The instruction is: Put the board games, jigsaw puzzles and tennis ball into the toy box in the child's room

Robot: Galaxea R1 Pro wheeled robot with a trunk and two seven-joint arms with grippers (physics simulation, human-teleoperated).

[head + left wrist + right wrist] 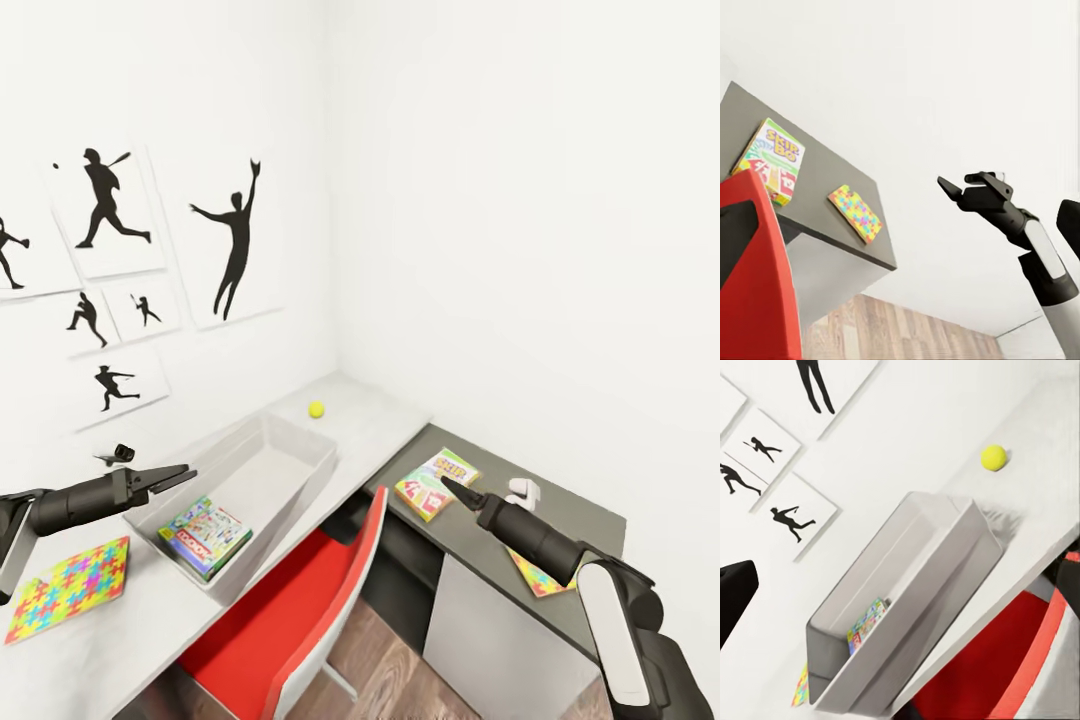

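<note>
The toy box (262,462) stands on the pale table (372,428) and holds a white and green board game (205,537). The tennis ball (316,409) lies on the table beyond the box. One jigsaw puzzle (70,588) lies at the table's near left. A yellow-green board game (437,483) and a second jigsaw puzzle (535,580) lie on the dark cabinet top (585,520). My left gripper (178,476) hovers open over the box's left rim. My right gripper (452,488) hangs open and empty in the air, well away from the yellow-green game. The bed is out of view.
A red chair (300,620) is tucked under the table in front of the toy box. A small white object (522,490) sits on the cabinet top by my right arm. Posters of black silhouettes (235,240) hang on the left wall. Walls close the corner behind.
</note>
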